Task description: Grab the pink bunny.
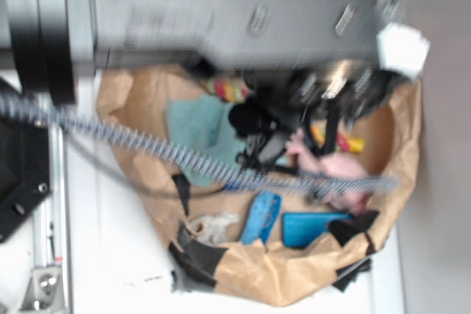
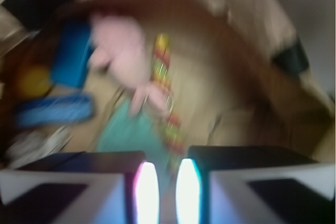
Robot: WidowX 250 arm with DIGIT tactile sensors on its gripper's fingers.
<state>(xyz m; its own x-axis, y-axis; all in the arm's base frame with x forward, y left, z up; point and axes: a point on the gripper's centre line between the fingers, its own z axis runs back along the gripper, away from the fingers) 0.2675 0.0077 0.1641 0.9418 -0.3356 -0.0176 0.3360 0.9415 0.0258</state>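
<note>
Pink bunny (image 1: 340,174) lies free inside the brown paper bag (image 1: 294,277), beside the multicoloured rope (image 2: 167,103) and above the teal cloth (image 2: 131,132) in the wrist view. The gripper (image 2: 163,192) sits clear of the toy, its pads nearly together and empty. Judged step: approach. The next move calls for parting the fingers and descending over the body. Motion blur obscures ears and ring loop; the arm hides part of the bag.
</note>
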